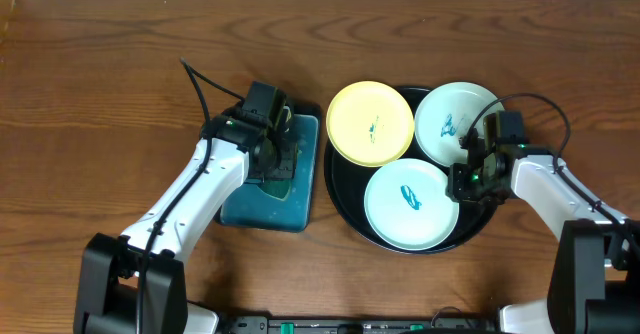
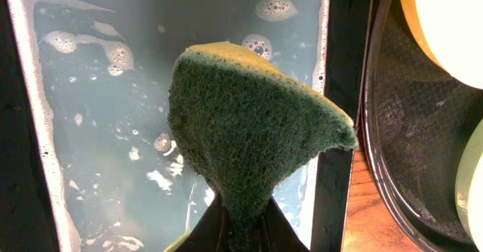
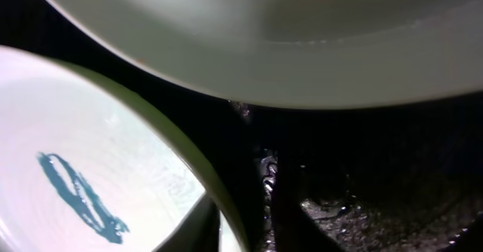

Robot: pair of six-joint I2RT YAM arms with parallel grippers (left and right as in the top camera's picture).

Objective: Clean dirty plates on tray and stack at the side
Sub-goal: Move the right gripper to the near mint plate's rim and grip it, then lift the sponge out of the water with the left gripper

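On the wooden table the round black tray holds all three plates. The yellow plate lies at the tray's left back and leans out over the rim. The rear white plate is at the right back, and the front white plate is nearest to the robot. Each plate has a blue-green smear at its centre; on the yellow one it is small.

Beside the black tray, on its left, stands a teal tray with soapy water and foam in it. The left gripper hangs above this water, its fingers pressed together on a sponge, whose green rough side faces the wrist camera, with a yellow edge behind.

The right gripper is low at the right edge of the front white plate. In the wrist view its dark fingers seem to stand on both sides of the plate's rim, but the picture is dim and I cannot tell whether they grip it.
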